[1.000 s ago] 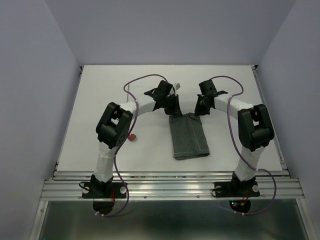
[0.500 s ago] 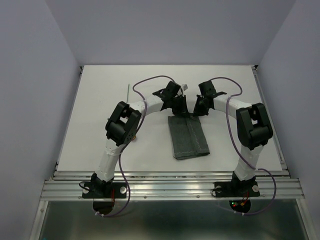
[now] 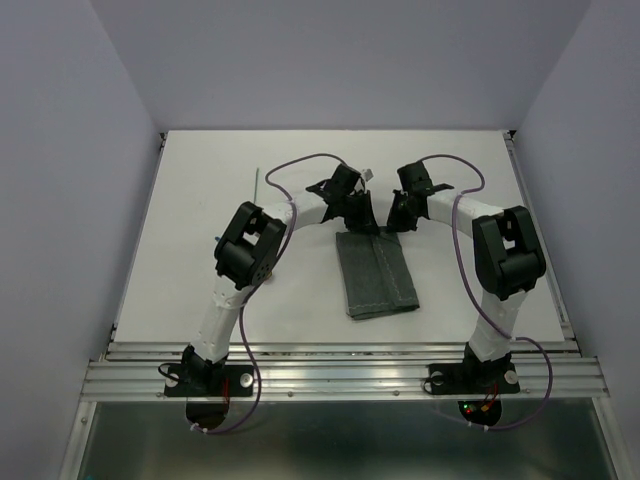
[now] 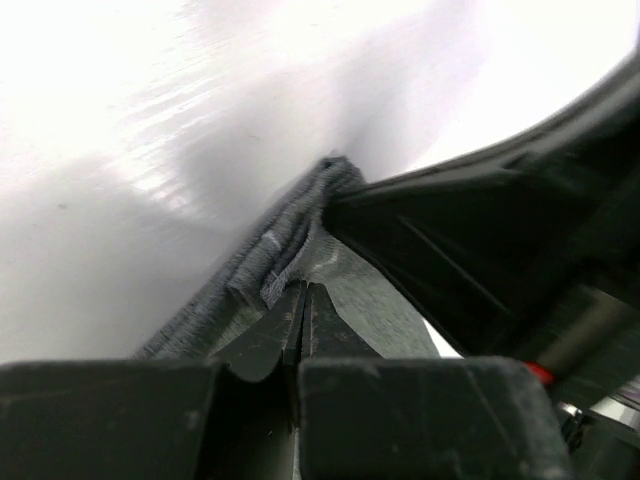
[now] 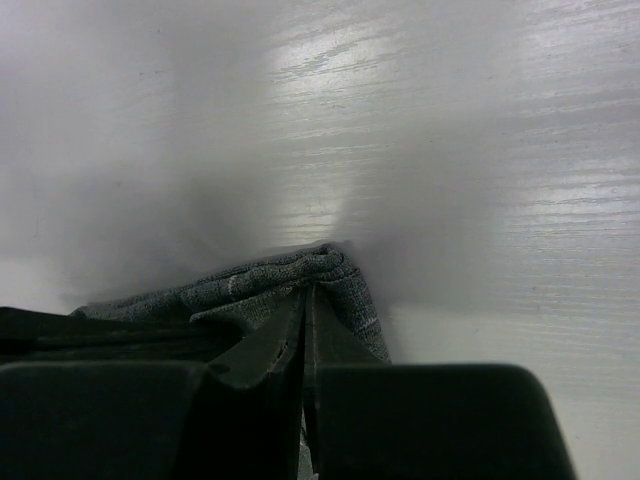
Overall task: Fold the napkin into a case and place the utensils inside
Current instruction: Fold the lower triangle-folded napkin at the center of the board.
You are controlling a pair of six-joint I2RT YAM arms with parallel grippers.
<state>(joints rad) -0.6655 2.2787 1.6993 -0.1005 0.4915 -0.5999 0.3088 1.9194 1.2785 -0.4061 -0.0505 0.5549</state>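
Observation:
The napkin (image 3: pixel 376 275) lies mid-table, folded into a narrow dark grey rectangle. My left gripper (image 3: pixel 361 221) and right gripper (image 3: pixel 393 222) meet at its far edge, almost touching. In the left wrist view the left gripper (image 4: pixel 305 292) is shut, with the cloth's edge (image 4: pixel 285 240) bunched at its tips. In the right wrist view the right gripper (image 5: pixel 307 292) is shut on the bunched far corner (image 5: pixel 300 268). A thin teal-grey stick (image 3: pixel 257 184) lies left of the left arm. The spoon's red bowl is hidden under the left arm.
The white table (image 3: pixel 200 260) is walled by pale panels on three sides. An aluminium rail (image 3: pixel 340 372) carries both arm bases at the near edge. The left arm's elbow (image 3: pixel 245 250) hangs over the table's left half, and the right gripper's black body (image 4: pixel 500 250) fills the right of the left wrist view.
My left gripper moved right to the napkin's far edge beside the right gripper. Its elbow swung right, covering the red bowl and uncovering the thin stick. The right arm held still.

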